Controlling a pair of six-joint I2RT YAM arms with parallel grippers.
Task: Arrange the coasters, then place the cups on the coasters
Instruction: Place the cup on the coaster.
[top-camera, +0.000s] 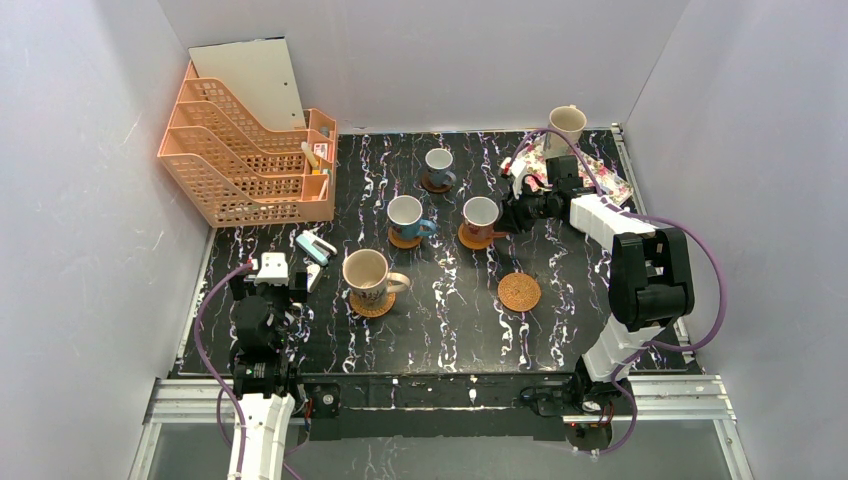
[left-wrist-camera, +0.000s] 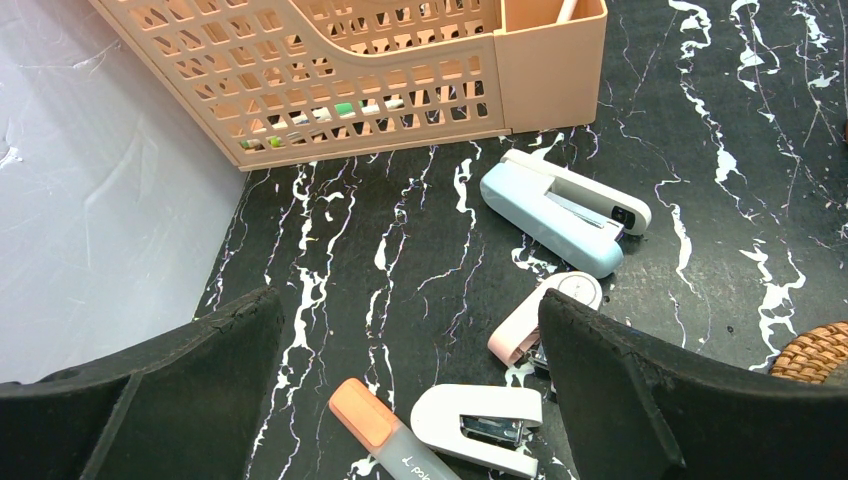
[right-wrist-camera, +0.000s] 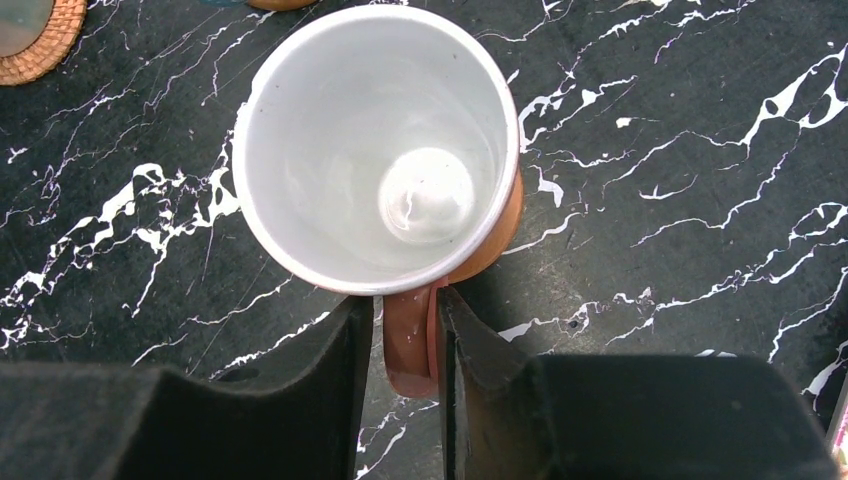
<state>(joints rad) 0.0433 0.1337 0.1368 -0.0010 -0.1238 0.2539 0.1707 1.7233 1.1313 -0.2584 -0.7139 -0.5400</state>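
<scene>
Snagging is the risk: right fingers (right-wrist-camera: 340, 370) straddle the orange mug's (right-wrist-camera: 375, 150) handle, thin gap one side, can't tell if clamped. Mug sits on its coaster (top-camera: 472, 241), middle of the desk (top-camera: 450, 330); a skewed pull-back could drag it off. Left fingers (left-wrist-camera: 200, 360) apart, holding nothing.

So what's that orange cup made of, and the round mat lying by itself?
The orange cup looks like glazed ceramic: glossy orange outside, and a shiny white inside that catches the light. The lone mat looks like woven wicker or rattan, matte tan with a visible ringed weave. Which fibre exactly, I cannot tell.
</scene>
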